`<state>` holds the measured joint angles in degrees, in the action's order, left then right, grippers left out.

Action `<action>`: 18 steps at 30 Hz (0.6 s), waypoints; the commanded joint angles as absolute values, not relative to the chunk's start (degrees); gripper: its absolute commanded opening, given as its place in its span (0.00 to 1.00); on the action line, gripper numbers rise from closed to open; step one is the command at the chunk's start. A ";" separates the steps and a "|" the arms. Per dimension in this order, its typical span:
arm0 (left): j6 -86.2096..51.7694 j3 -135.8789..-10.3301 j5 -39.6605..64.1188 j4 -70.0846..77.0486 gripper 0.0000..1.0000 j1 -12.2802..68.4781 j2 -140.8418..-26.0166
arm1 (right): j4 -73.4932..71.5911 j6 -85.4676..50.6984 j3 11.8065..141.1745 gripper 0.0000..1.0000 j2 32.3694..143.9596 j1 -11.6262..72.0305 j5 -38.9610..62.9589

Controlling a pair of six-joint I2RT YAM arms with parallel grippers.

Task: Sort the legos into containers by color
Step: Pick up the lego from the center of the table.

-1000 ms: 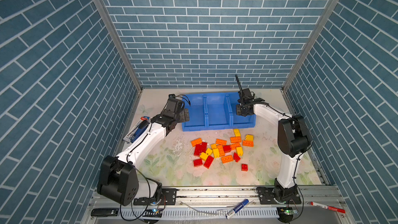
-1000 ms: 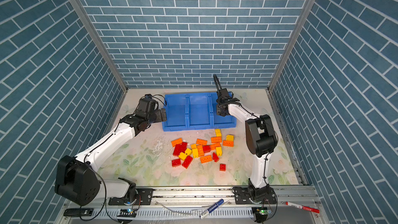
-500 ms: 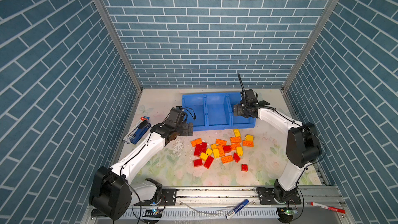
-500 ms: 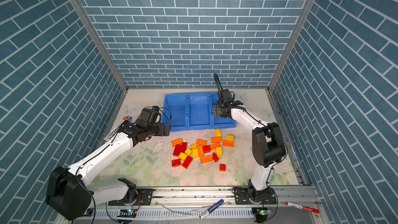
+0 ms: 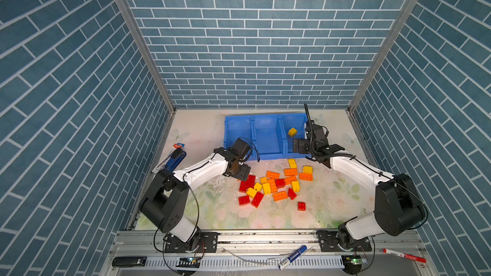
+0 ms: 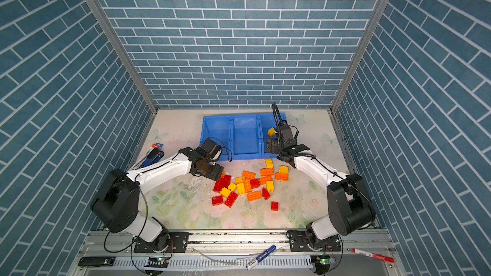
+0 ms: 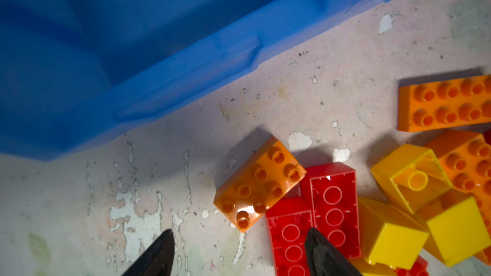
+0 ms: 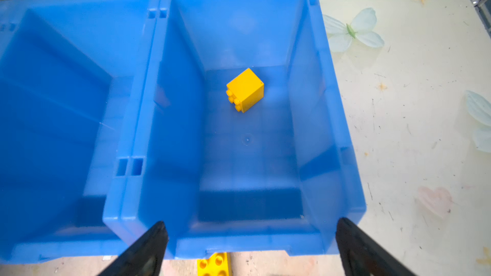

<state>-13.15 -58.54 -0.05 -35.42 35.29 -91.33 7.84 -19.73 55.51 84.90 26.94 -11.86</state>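
Inside the end container, a yellow lego beyond the wide-open, empty right tool; left tool parted, empty.

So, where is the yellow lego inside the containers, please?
The yellow lego lies alone in the right-end bin of the containers, visible in both top views.

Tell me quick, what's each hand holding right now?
Left hand: open, holding nothing; orange brick just ahead.
Right hand: open, holding nothing; yellow brick lies in the blue bin.

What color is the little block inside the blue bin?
Yellow. The block shows best in the right wrist view.
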 commanded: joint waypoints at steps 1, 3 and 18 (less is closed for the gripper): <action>-10.40 -60.27 1.45 -33.90 0.77 35.51 -93.61 | 5.01 -21.54 54.81 0.99 83.97 26.98 -13.05; -9.19 -60.69 2.28 -33.19 0.76 35.59 -95.20 | 5.09 -21.45 54.76 0.98 84.06 26.97 -13.31; -7.50 -61.17 0.97 -32.58 0.63 35.60 -102.10 | 5.87 -20.48 55.61 0.98 84.83 26.96 -13.49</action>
